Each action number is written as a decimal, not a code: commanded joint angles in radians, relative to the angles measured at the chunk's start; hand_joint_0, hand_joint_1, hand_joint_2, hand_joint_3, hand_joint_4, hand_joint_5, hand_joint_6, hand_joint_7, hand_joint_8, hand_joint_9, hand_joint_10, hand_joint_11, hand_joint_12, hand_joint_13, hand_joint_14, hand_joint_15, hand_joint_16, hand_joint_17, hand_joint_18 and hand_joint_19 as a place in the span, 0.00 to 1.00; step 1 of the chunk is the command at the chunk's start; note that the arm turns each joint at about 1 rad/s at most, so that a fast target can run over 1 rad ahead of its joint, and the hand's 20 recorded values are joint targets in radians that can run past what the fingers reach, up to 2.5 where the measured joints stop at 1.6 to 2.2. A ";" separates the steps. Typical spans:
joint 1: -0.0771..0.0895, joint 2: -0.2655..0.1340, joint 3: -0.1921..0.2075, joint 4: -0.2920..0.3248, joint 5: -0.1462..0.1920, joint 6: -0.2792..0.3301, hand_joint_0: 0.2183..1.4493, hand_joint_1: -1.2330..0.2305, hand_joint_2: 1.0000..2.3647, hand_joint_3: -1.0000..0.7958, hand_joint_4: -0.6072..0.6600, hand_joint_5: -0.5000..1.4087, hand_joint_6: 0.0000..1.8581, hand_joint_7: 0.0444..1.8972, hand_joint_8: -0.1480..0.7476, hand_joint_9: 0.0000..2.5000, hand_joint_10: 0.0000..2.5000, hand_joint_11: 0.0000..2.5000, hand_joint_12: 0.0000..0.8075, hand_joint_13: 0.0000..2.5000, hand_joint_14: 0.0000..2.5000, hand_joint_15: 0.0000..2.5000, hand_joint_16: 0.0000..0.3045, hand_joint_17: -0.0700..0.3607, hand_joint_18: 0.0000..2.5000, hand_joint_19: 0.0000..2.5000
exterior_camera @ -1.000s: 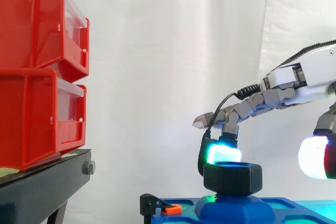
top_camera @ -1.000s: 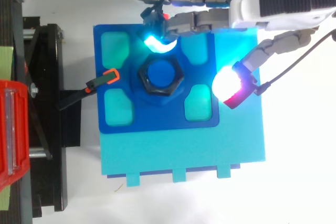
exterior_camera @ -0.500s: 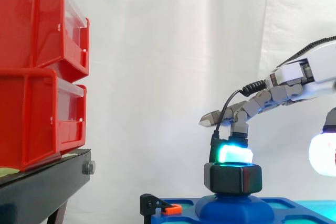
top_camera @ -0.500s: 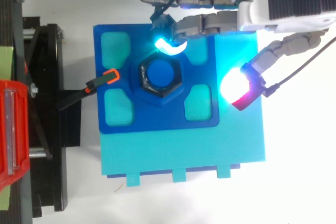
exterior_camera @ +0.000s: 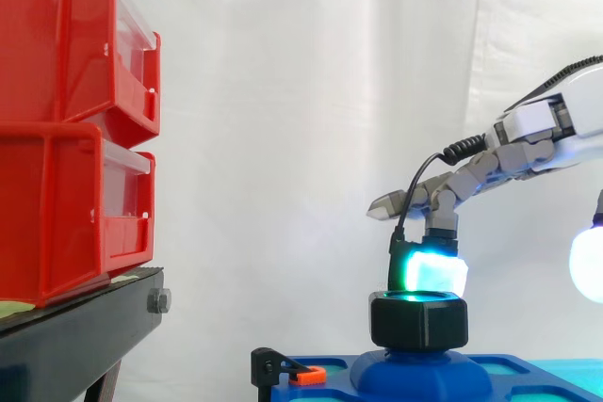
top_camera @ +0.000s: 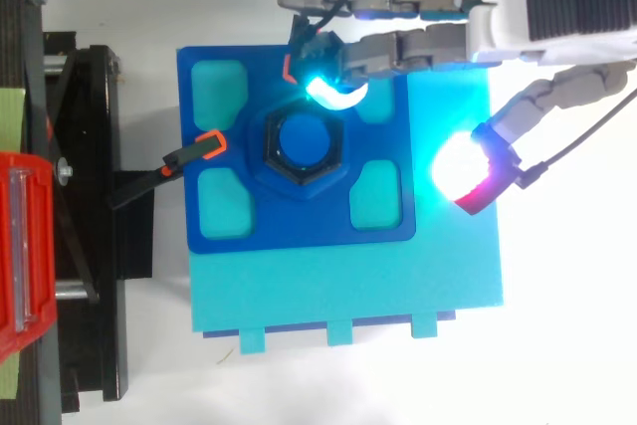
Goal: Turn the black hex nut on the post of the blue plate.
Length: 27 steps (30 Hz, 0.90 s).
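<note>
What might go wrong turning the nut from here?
One cyan pad sits at the rim of the nut while the thumb pad hangs apart: the robot hand has no pinch, so the pad may slide off without turning it.
The plate seems held by one orange clamp at its edge; a sideways push might shift it.

We see a glossy hex nut (exterior_camera: 418, 322) on a smooth plastic plate (top_camera: 299, 228). We find the bins (exterior_camera: 57, 138) glossy plastic.
</note>
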 commanded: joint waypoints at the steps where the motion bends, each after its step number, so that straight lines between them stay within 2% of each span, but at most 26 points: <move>1: 0.001 0.008 0.000 -0.011 0.001 -0.008 0.16 0.49 0.00 0.28 0.50 0.10 0.27 0.40 0.30 0.00 0.00 0.00 0.39 0.00 0.00 0.01 0.15 0.40 0.00 0.07; 13: 0.007 0.018 -0.001 -0.029 0.001 -0.013 0.17 0.49 0.00 0.28 0.50 0.10 0.27 0.40 0.30 0.00 0.00 0.00 0.38 0.00 0.00 0.01 0.14 0.39 0.00 0.06; 14: 0.007 0.020 -0.001 -0.030 0.001 -0.011 0.17 0.47 0.00 0.28 0.51 0.10 0.27 0.39 0.30 0.00 0.00 0.00 0.39 0.00 0.00 0.00 0.15 0.40 0.03 0.06; 17: 0.007 0.024 -0.001 -0.037 0.003 -0.013 0.17 0.49 0.00 0.28 0.50 0.10 0.27 0.40 0.29 0.00 0.00 0.00 0.38 0.00 0.00 0.01 0.14 0.39 0.01 0.07; 18: 0.011 0.028 -0.001 -0.049 0.006 -0.013 0.17 0.47 0.00 0.28 0.51 0.10 0.27 0.39 0.30 0.00 0.00 0.00 0.38 0.00 0.00 0.00 0.14 0.39 0.03 0.06; 20: 0.015 0.032 -0.001 -0.050 0.012 -0.011 0.17 0.48 0.00 0.28 0.50 0.10 0.27 0.40 0.29 0.00 0.00 0.00 0.38 0.00 0.00 0.01 0.14 0.39 0.01 0.07; 22: 0.018 0.038 0.000 -0.052 0.018 -0.011 0.17 0.43 0.00 0.28 0.51 0.10 0.27 0.39 0.30 0.00 0.00 0.00 0.38 0.00 0.00 0.00 0.14 0.39 0.03 0.05; 27: 0.021 0.049 0.000 -0.050 0.020 -0.011 0.18 0.38 0.00 0.28 0.47 0.10 0.27 0.39 0.28 0.00 0.00 0.00 0.36 0.00 0.00 0.01 0.14 0.38 0.00 0.05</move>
